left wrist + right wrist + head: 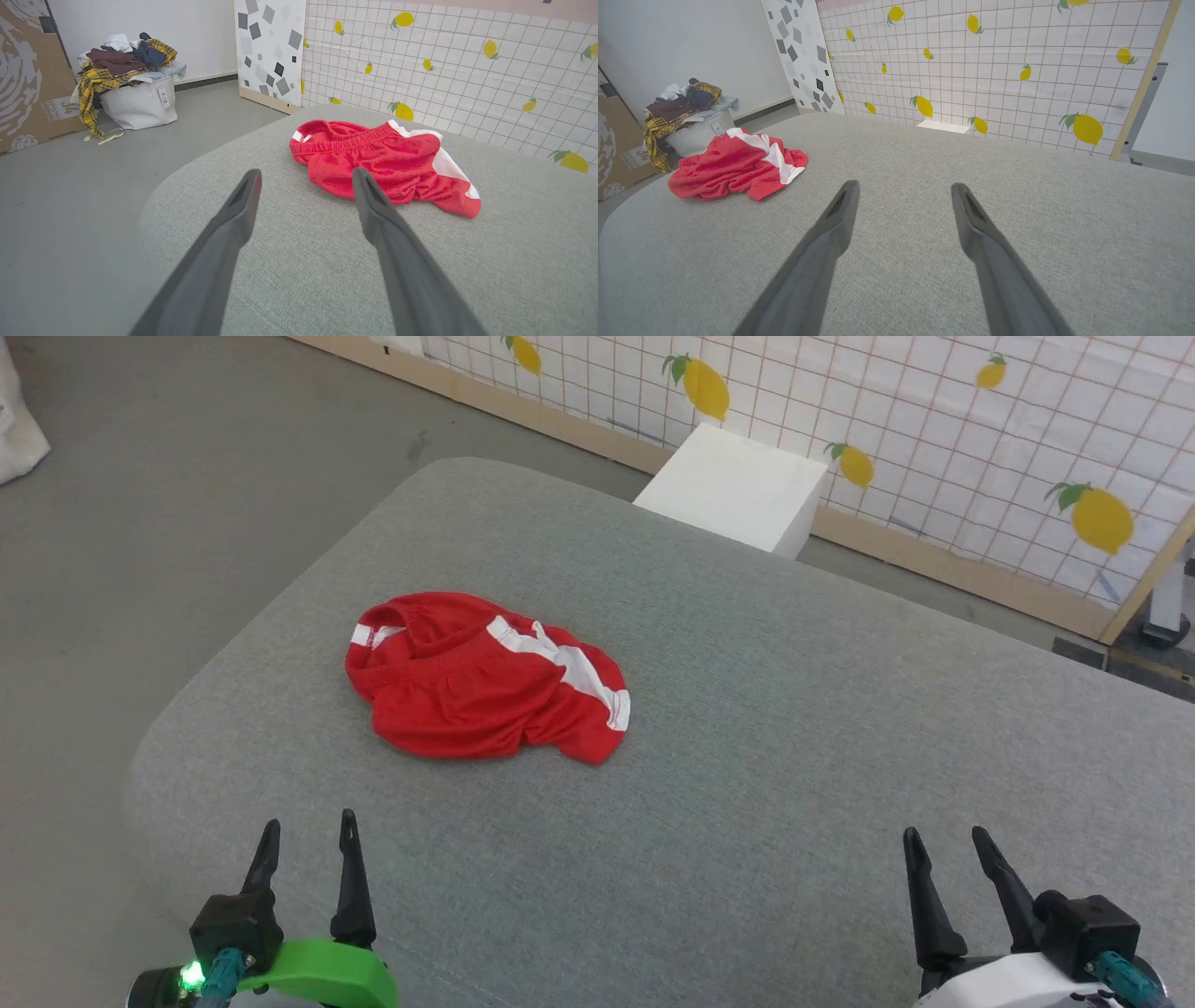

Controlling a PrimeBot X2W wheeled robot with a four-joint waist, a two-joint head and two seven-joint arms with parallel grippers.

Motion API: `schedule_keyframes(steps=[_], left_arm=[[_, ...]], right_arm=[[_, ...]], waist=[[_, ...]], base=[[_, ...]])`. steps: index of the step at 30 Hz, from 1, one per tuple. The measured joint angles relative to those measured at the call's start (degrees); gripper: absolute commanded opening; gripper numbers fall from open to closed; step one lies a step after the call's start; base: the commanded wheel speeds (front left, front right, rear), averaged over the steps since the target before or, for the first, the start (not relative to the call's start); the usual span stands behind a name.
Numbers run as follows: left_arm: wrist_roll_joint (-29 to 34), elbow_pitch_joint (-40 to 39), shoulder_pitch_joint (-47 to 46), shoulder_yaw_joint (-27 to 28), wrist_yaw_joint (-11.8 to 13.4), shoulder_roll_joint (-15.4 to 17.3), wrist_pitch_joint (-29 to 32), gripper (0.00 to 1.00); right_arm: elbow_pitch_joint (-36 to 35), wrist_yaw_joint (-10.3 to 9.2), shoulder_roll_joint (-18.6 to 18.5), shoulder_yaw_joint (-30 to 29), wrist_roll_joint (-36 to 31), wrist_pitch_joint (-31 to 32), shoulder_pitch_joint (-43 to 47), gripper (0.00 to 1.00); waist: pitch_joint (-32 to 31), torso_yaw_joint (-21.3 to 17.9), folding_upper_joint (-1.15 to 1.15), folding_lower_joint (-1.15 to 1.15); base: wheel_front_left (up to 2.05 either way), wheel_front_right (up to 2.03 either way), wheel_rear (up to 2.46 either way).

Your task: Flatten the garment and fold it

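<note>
The garment (467, 686) is bright red with a white side stripe and lies crumpled in a heap on the grey padded table (794, 756), left of centre. It also appears as red shorts (383, 163) ahead of my left fingers and as a red heap (733, 165) far to the left of my right fingers. My left gripper (308, 826) stands open near the table's front left edge, well short of the garment. My right gripper (943, 835) stands open at the front right, holding nothing.
A white box (733, 485) sits beyond the table's far edge against the lemon-patterned wall (934, 411). A white basket piled with clothes (126, 79) stands on the grey floor (140, 523) off to the left, beside a cardboard box (25, 70).
</note>
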Motion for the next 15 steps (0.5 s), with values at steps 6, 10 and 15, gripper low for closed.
schedule_keyframes(steps=[6,10,15], left_arm=[[-0.08,0.21,0.48,0.15,0.00,0.00,-0.22,1.00],[-0.18,0.22,0.53,0.08,0.00,0.00,-0.23,1.00],[-0.63,0.22,0.53,0.08,0.00,0.00,-0.27,1.00]], right_arm=[[0.34,0.01,0.00,-0.19,0.31,-0.48,0.03,1.00],[0.42,0.00,0.00,-0.43,0.31,-0.49,0.03,1.00],[0.55,0.00,0.00,-0.45,0.31,-0.49,0.03,1.00]], waist=[[0.11,0.81,0.00,0.00],[0.33,0.79,0.00,0.00],[0.42,0.75,0.00,0.00]], base=[[0.00,0.00,0.00],[0.00,0.00,0.00],[0.00,0.00,0.00]])
